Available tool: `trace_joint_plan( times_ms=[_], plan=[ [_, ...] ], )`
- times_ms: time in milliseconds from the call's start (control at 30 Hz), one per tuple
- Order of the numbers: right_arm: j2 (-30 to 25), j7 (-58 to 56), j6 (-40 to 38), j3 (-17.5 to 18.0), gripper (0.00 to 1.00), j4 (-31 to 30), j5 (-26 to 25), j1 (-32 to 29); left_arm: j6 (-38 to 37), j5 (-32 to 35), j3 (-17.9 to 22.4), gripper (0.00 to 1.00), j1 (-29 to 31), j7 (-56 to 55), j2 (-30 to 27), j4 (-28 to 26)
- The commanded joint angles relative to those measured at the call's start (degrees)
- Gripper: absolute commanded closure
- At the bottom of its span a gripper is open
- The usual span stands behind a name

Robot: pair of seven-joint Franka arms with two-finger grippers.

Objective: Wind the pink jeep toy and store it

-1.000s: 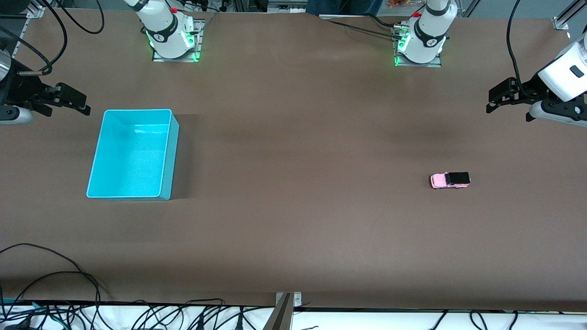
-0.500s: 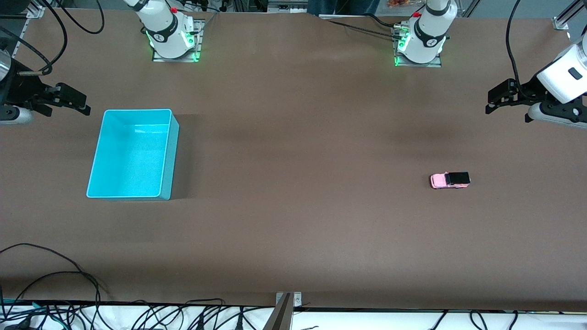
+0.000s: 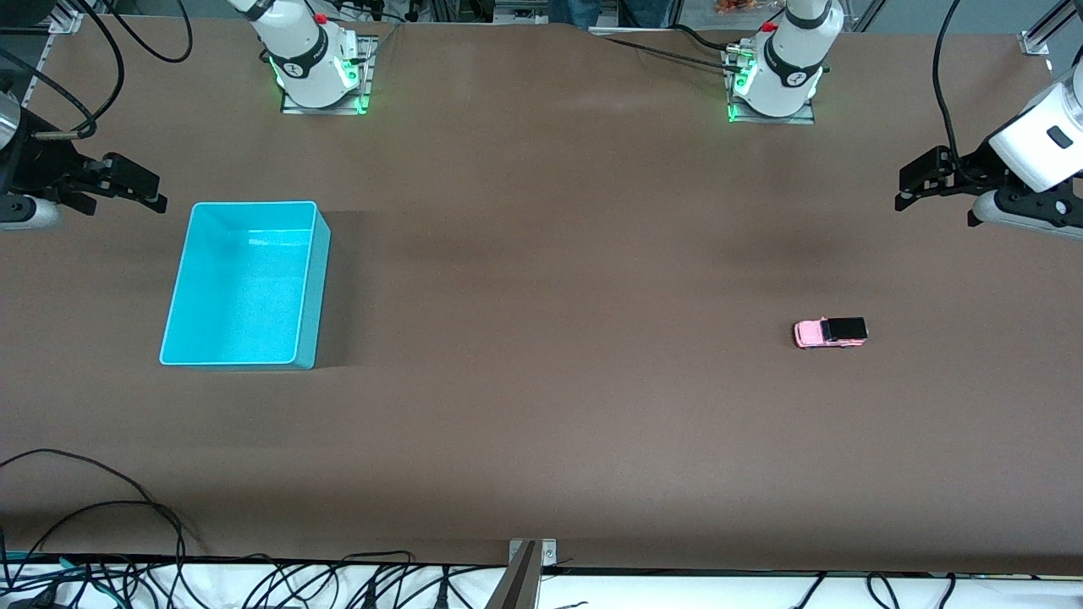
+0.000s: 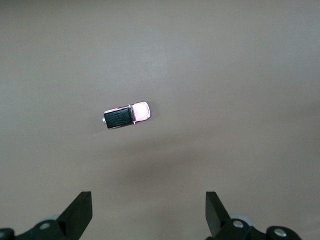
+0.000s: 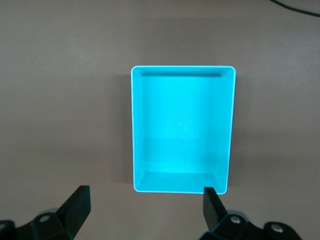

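Pink jeep toy (image 3: 830, 332) on the table, well apart from the raised, spread-fingered left hand (image 3: 912, 182).

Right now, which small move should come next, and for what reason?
Probably the left gripper should come down toward the pink jeep toy. The toy sits untouched on the table at the left arm's end, and that gripper hangs open above the table near it, holding nothing. The right gripper waits open by the turquoise bin, which holds nothing.
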Motion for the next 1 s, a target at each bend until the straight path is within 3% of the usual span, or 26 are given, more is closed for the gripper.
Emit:
trace_joint_plan(
  times_ms=[0,500,967],
  plan=[
    [0.24,-0.67,-0.33,0.07,0.00,0.98,-0.36,-0.21,-0.44,0.74,0.02,0.00,-0.15,-0.41,0.60,0.71],
    [0.24,-0.67,-0.33,0.07,0.00,0.98,-0.36,-0.21,0.00,0.92,-0.07,0.00,-0.33,1.34,5.00,3.79],
    [0.24,-0.59,-0.33,0.07,0.00,0.98,-0.36,-0.21,0.61,5.05,0.02,0.00,-0.15,22.07,8.25,6.16]
  ],
)
